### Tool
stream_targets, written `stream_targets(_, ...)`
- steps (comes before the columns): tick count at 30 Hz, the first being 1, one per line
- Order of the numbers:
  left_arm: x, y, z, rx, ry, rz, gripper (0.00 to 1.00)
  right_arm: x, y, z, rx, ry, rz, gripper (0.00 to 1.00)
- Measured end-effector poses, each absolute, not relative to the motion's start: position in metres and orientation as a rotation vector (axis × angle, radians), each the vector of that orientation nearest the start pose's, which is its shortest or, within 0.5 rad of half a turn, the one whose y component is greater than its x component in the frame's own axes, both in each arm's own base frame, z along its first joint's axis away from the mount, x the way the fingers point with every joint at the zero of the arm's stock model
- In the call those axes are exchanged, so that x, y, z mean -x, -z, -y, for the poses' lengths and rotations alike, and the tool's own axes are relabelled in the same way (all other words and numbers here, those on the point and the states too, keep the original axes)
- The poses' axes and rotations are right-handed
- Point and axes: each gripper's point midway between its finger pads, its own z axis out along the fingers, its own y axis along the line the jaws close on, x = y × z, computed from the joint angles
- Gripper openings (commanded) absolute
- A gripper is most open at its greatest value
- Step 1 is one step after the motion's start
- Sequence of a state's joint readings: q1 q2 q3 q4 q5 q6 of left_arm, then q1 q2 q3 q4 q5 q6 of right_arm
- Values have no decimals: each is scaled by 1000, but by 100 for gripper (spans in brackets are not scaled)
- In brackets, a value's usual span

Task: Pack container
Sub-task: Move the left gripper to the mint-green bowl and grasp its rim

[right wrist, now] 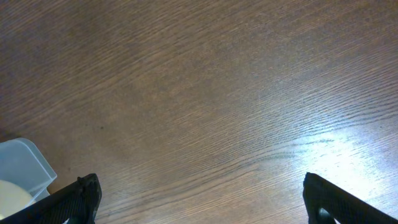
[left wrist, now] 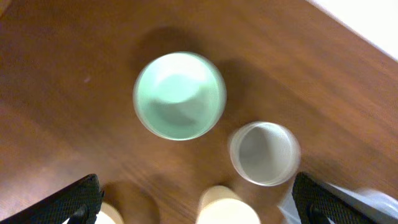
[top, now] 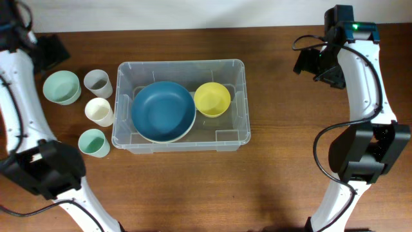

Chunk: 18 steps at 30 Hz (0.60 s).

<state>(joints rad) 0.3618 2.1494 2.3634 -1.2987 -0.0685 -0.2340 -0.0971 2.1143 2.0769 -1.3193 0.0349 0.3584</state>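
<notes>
Clear plastic, the container [top: 222, 131] sits centrally with its long axis left to right, and the mint bowl [left wrist: 179, 94] and grey cup [left wrist: 264, 152] just off its left end lie under the wide-open left gripper [left wrist: 196, 202], the nearer one, while the equally wide right gripper [right wrist: 202, 199] hangs well apart on the right.
</notes>
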Motion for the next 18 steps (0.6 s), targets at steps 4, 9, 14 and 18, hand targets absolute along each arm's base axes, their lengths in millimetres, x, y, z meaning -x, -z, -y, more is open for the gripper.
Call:
stream_targets(4, -456, -194, -224, 947, -143, -2531, 99, -453, -150, 50, -666, 10, -2848, 99)
stream_targets(9, -447, -154, -249, 1041, -151, -2526, 99, -453, -150, 50, -666, 10, -2848, 99)
stream_targets(14, -447, -130, -250, 1055, -148, -2545, 99, -453, -150, 50, -666, 10, -2848, 99)
stream_targets(18, -450, -116, -251, 1060, -146, -2563, 99, -453, -150, 50, -665, 10, -2848, 99)
